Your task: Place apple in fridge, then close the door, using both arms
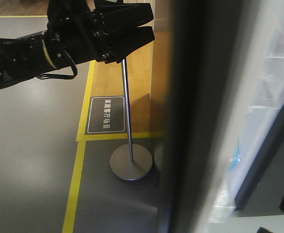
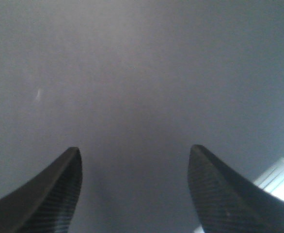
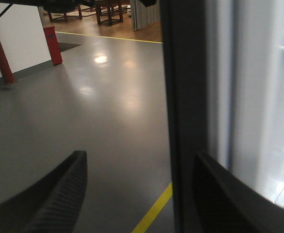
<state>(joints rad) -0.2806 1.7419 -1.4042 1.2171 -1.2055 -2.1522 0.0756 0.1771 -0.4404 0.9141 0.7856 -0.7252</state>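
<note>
The door (image 1: pixel 195 121) stands as a tall dark grey slab, blurred, across the middle right of the front view. To its right shows the white inside of the fridge (image 1: pixel 265 97), with faint shelf lines and a blue strip. My left gripper (image 1: pixel 151 27) hangs open at the top left, its fingers pointing at the door's dark side. In the left wrist view it (image 2: pixel 135 149) is open and empty before a flat grey surface (image 2: pixel 142 73). My right gripper (image 3: pixel 140 155) is open and empty, with the door's dark edge (image 3: pixel 185 97) beside its right finger (image 3: pixel 224 194). The apple is out of view.
A metal pole on a round base (image 1: pixel 131 162) stands on the floor left of the door. A dark floor sign (image 1: pixel 106 115) and yellow tape lines (image 1: pixel 76 184) border a wooden floor strip. A red post (image 3: pixel 52 43) and wooden furniture stand far back.
</note>
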